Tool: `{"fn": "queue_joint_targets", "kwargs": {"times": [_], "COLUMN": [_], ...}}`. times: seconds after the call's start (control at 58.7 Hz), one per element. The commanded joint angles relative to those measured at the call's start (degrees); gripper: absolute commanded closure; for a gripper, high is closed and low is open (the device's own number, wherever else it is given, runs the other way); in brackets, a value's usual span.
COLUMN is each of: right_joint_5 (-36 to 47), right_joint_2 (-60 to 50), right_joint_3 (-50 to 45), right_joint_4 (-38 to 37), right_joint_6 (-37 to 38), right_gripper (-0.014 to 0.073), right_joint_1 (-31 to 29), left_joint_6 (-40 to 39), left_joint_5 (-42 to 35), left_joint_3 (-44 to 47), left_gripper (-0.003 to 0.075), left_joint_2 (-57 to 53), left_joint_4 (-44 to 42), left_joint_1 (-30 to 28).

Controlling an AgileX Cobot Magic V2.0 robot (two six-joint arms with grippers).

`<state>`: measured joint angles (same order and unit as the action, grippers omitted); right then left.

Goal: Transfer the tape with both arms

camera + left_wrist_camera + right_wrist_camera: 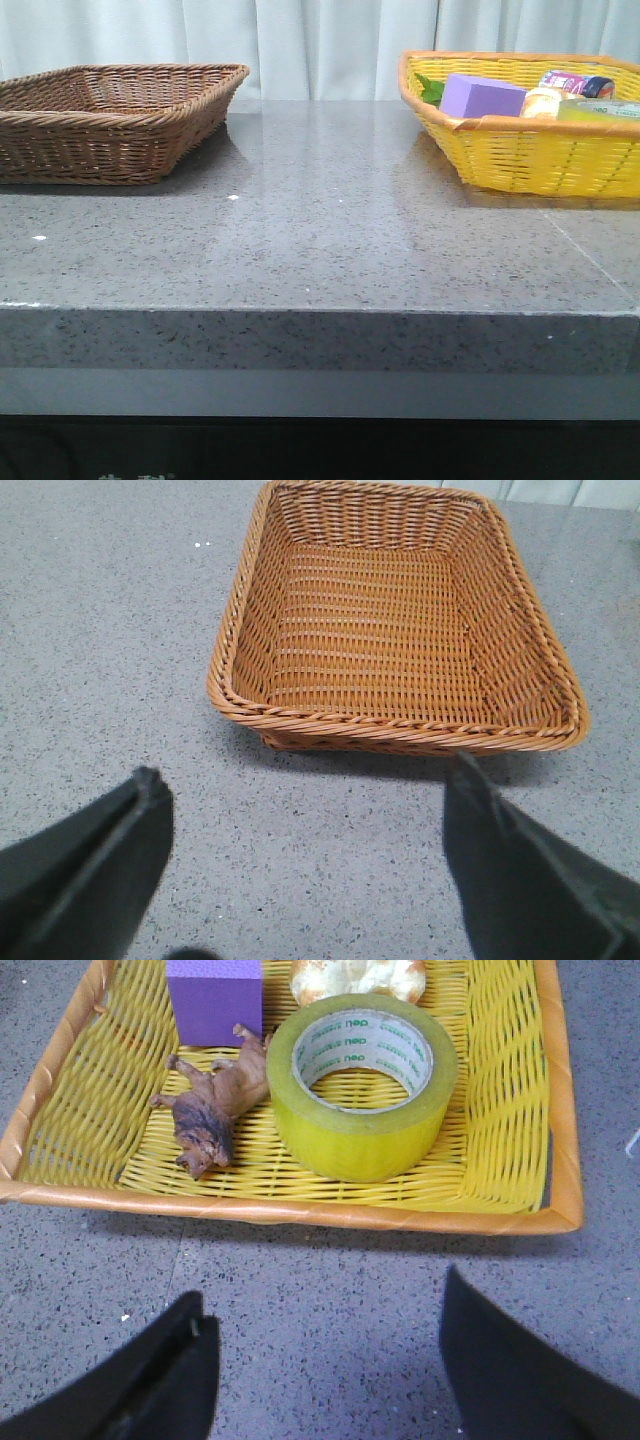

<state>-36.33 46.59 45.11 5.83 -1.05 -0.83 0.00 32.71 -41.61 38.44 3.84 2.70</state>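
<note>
The tape (362, 1082), a squat roll of translucent yellow packing tape with a white core, stands flat in the yellow basket (300, 1215) in the right wrist view. In the front view only its top edge (597, 111) shows above the yellow basket's rim (530, 125). My right gripper (322, 1305) is open and empty over the grey table, short of the basket's near rim. My left gripper (305, 780) is open and empty over the table, short of the empty brown wicker basket (400, 725). Neither arm shows in the front view.
The yellow basket also holds a purple block (214, 998), a brown toy lion (215, 1105) lying beside the tape, and a bread-like item (357, 977). The brown basket (110, 125) stands far left, the yellow one far right, on the grey speckled table (320, 230).
</note>
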Motion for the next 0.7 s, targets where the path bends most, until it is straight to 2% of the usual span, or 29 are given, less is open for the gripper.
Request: {"fn": "queue_joint_targets", "kwargs": {"times": [0.0,0.119,0.358,0.545,0.681], "right_joint_5": [2.7,1.3,-8.4,-13.8,-17.1], "right_joint_2": [-0.2,1.0,12.6,23.1,30.5], "right_joint_3": [2.5,5.3,17.9,27.5,34.3], "right_joint_4": [-0.3,-0.3,0.8,0.8,0.8], "right_joint_6": [0.0,0.4,0.5,0.5,0.5], "right_gripper": [0.0051,0.0081,0.0095,0.0095,0.0095], "right_joint_1": [0.0,-1.8,-8.0,-8.4,-8.4], "left_joint_6": [-0.4,-0.4,-0.4,-0.4,-0.4], "left_joint_5": [-4.9,-6.5,-9.7,-10.5,-10.7], "left_joint_3": [-1.8,-1.8,-1.8,-1.8,-1.8], "left_gripper": [0.0120,0.0122,0.0122,0.0122,0.0122], "left_joint_2": [0.8,0.9,0.9,0.9,0.9], "left_joint_4": [0.2,0.8,0.8,0.2,0.1], "left_joint_1": [0.3,4.0,20.5,30.0,33.7]}}
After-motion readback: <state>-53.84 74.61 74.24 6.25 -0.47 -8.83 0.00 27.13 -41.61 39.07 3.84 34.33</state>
